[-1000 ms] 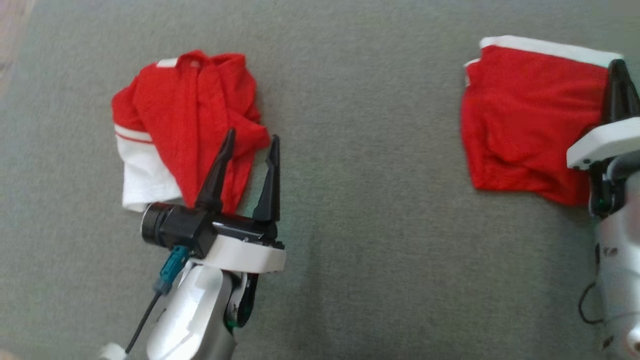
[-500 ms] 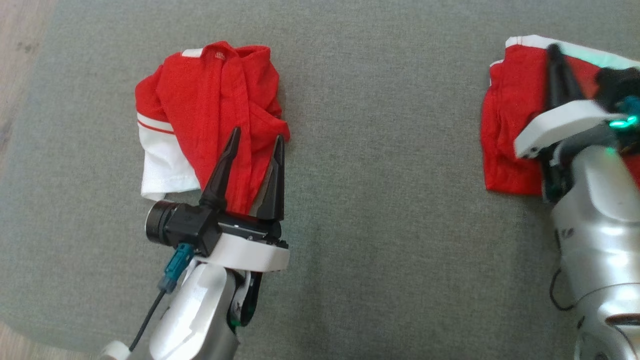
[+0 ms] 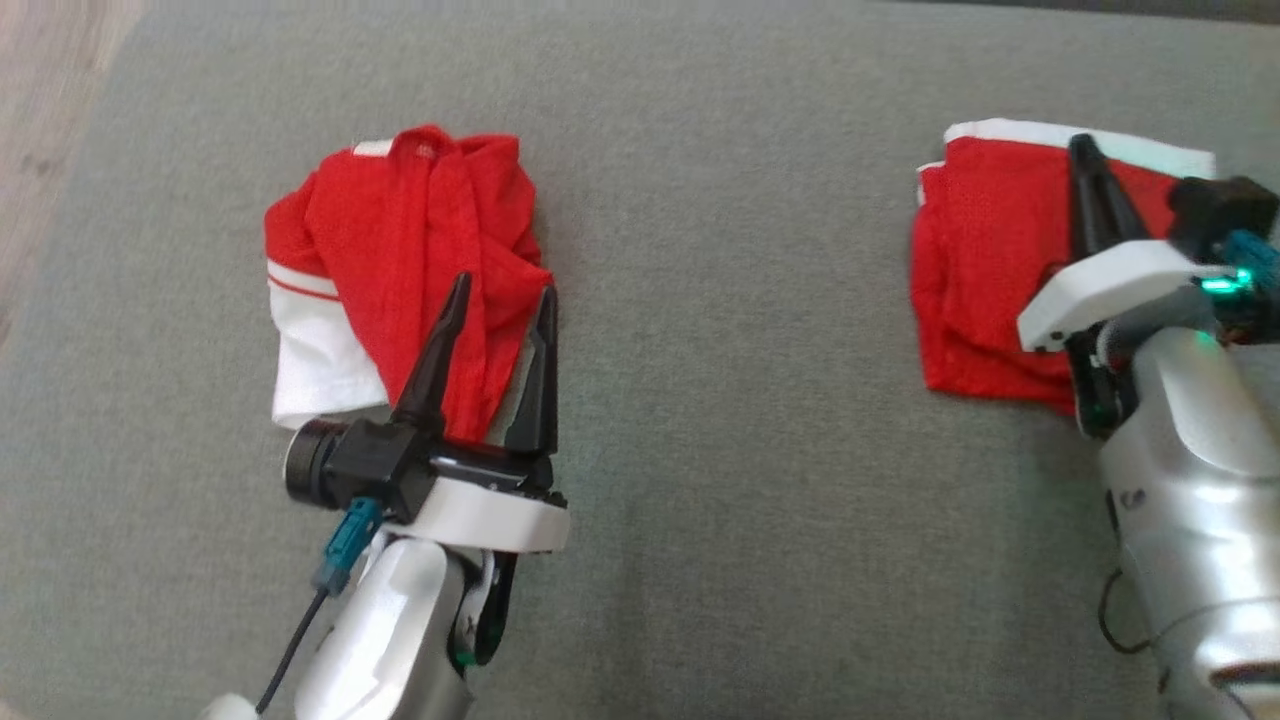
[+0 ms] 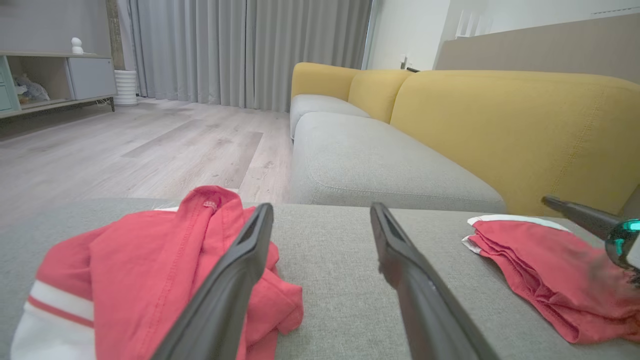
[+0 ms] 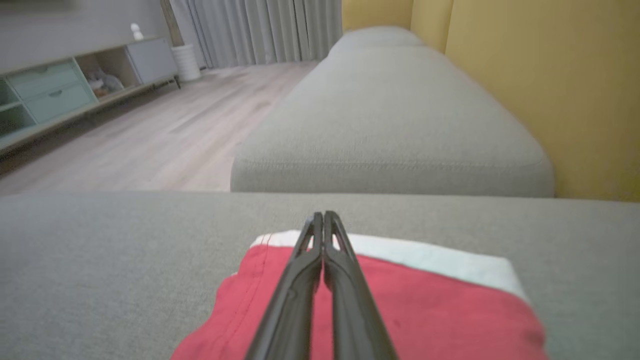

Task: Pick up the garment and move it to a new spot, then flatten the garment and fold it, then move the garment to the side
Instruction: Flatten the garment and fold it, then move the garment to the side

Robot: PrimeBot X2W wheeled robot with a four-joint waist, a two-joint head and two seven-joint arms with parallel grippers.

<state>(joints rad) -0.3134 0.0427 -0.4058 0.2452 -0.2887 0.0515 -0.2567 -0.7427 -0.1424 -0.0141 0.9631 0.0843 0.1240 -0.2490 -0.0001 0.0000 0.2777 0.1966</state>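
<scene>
A crumpled red-and-white garment (image 3: 390, 270) lies on the grey cushion (image 3: 720, 400) at the left. My left gripper (image 3: 503, 290) is open just above its near right edge, with red cloth between and under the fingers but not pinched. The left wrist view shows the same garment (image 4: 150, 260) beside my left gripper (image 4: 321, 210). A folded red garment with a white band (image 3: 985, 270) lies at the right. My right gripper (image 3: 1080, 150) is shut over it, fingers pressed together with nothing between them. In the right wrist view my right gripper (image 5: 320, 216) points across that folded garment (image 5: 425, 300).
Wooden floor (image 3: 50, 100) borders the cushion's left edge. Beyond the cushion stand a second grey seat (image 4: 370, 165) and a yellow backrest (image 4: 520, 125). A low cabinet (image 4: 55, 80) and grey curtains (image 4: 240, 50) line the far wall. Bare grey cushion lies between the two garments.
The head camera has shifted. My right arm swung left from the folded garment's right edge to above its middle. My left gripper stayed over the crumpled garment, still open.
</scene>
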